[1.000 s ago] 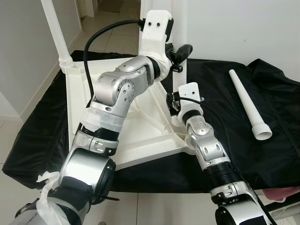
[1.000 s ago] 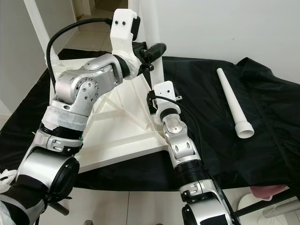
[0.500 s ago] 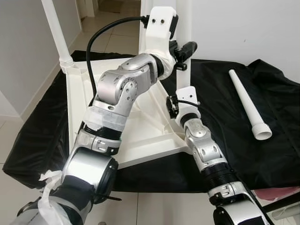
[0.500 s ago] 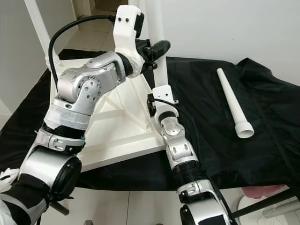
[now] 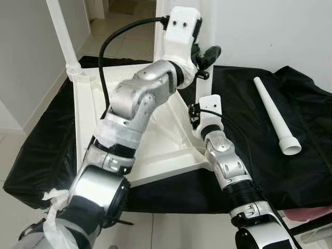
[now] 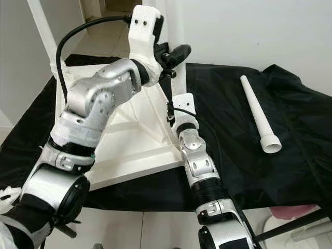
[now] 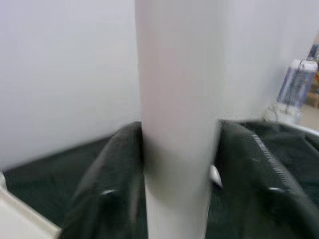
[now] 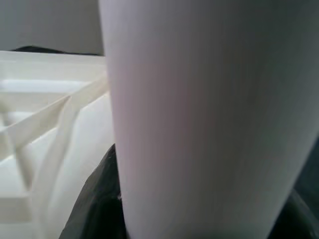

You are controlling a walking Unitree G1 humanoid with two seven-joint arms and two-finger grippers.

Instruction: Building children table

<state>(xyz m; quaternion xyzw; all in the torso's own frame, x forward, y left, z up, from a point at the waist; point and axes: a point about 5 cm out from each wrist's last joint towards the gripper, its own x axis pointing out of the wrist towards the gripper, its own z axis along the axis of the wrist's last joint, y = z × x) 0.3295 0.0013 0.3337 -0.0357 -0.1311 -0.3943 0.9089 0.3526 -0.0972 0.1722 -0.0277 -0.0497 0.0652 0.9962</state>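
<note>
While both grippers are closed on it, one upright table leg [image 7: 175, 124] is recorded.
Leg axis: vertical, long axis pointing up from the near right corner of the inverted white tabletop [image 5: 155, 140].
Leg look: plain white, smooth, round tube.
Left gripper [image 5: 203, 56]: pinched around the leg high up.
Right gripper [image 6: 169, 115]: fingers pressed against the leg's base, near the corner.
Loose leg [image 5: 275, 114]: flat on the black cloth [image 5: 249, 150], flared end nearest the robot.
Second fitted leg [image 5: 63, 36]: upright at the far left corner.
</note>
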